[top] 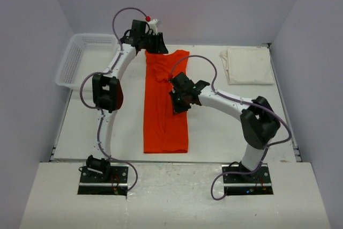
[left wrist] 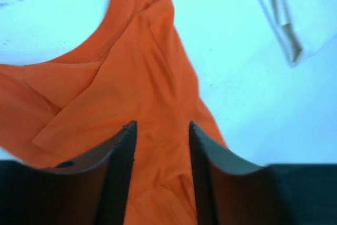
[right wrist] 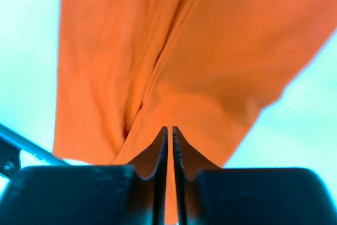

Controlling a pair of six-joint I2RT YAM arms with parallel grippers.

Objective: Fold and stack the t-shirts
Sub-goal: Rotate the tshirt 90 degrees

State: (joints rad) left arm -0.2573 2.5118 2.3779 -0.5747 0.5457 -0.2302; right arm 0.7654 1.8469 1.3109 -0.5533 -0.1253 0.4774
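Folding underway: right gripper [right wrist: 169,130] hovers over the orange t-shirt [top: 161,122] mid-length, left gripper [left wrist: 160,125] gapes over the collar; probably regrip next.

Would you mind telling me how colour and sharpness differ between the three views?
Top external: even neutral light, sharp, the table white. Left wrist: cyan cast on the table, the folded white cloth blurred, the orange t-shirt fairly crisp. Right wrist: same cyan cast, the shirt's right edge soft.
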